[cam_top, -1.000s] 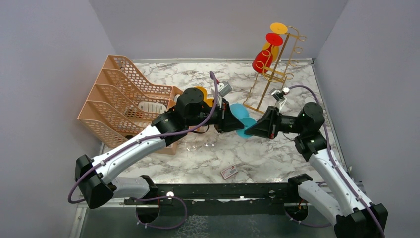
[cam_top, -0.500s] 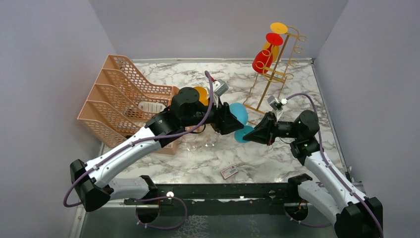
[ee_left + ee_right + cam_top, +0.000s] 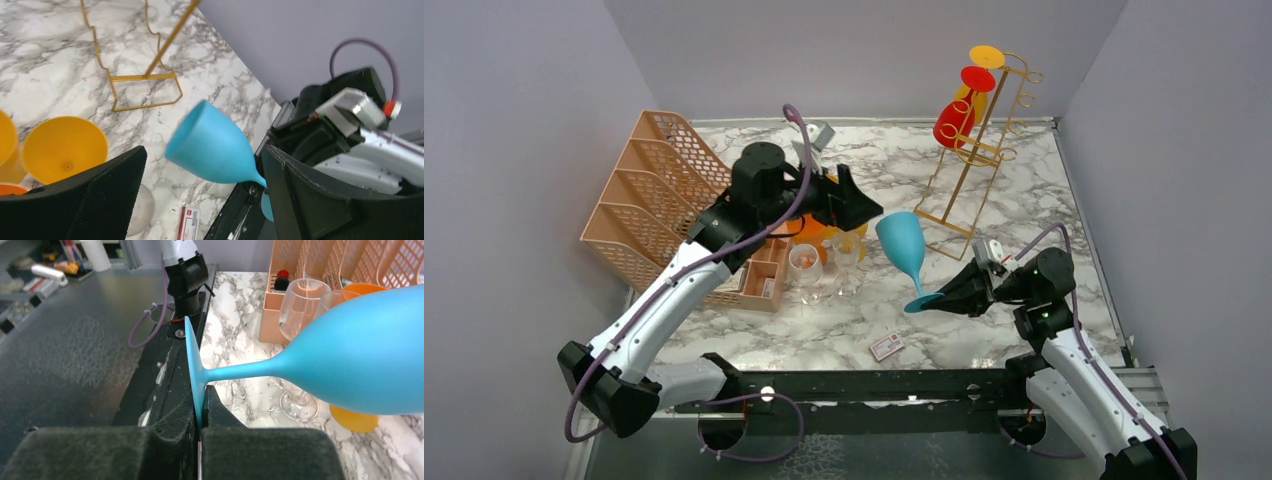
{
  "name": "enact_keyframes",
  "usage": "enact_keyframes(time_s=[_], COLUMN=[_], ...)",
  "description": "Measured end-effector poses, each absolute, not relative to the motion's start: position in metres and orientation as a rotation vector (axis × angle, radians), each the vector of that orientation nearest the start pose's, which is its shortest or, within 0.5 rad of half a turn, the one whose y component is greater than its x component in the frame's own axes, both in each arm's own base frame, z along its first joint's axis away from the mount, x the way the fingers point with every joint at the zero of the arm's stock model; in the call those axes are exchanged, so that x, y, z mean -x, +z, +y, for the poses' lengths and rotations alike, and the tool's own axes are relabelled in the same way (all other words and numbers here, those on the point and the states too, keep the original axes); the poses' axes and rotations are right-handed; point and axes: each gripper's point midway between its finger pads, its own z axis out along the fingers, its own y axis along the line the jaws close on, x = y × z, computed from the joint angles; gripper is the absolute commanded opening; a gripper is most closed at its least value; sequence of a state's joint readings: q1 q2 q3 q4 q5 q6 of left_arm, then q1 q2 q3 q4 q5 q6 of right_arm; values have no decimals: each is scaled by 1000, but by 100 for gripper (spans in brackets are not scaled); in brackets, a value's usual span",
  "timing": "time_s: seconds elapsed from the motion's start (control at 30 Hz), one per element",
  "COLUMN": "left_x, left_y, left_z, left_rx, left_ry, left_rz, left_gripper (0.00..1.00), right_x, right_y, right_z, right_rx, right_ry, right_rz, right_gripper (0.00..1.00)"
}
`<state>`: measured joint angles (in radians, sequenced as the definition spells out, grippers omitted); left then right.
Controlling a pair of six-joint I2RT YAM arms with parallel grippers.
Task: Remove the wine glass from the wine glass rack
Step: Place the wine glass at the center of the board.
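A blue wine glass [image 3: 902, 240] hangs tilted in the air above the marble table, off the rack. My right gripper [image 3: 938, 298] is shut on the thin edge of its round foot [image 3: 192, 365], with the bowl [image 3: 370, 365] pointing away from me. My left gripper [image 3: 864, 208] stands open to the left of the bowl and touches nothing. In the left wrist view the blue bowl [image 3: 210, 147] floats between and beyond the fingers [image 3: 107, 195]. The gold wire wine glass rack [image 3: 984, 140] stands at the back right, still holding a red glass [image 3: 954, 120] and a yellow glass [image 3: 984, 57].
A peach mesh file organizer [image 3: 674, 200] fills the left side. Clear glasses [image 3: 819, 265] and orange cups [image 3: 809, 228] stand just under my left gripper. A small red-and-white card [image 3: 886, 346] lies near the front edge. The rack's base [image 3: 145, 90] rests on the marble.
My left gripper opened, let go of the blue glass's stem and drew back to the upper left. My right gripper pulled the glass by its foot toward the near edge.
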<state>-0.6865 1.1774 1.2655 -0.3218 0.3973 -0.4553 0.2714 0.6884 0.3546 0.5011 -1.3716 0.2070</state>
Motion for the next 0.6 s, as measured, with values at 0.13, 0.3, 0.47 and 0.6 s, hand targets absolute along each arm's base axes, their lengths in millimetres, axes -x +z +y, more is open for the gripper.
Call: enact_keyframes(time_s=[0.13,0.3,0.47,0.6], left_x=[-263,-254,-239,-228], left_y=[355,356,343,335], left_z=[-271,-277,-290,-301], left_rx=[-399,-451,-497,-526], left_ry=[-1224,-1369,-1505,-1568], left_rz=[1875,1867,1894,1915], left_gripper=[98,95,92,87], right_x=[-112,-106,-106,-114], right_y=[227,214,223,237], right_z=[214,214,214,216], right_rx=[1316,1380,1431,1476], right_ry=[1303,1331,1301,1236], right_rz=[1101,1069,995,905], right_gripper=[1,1,1,1])
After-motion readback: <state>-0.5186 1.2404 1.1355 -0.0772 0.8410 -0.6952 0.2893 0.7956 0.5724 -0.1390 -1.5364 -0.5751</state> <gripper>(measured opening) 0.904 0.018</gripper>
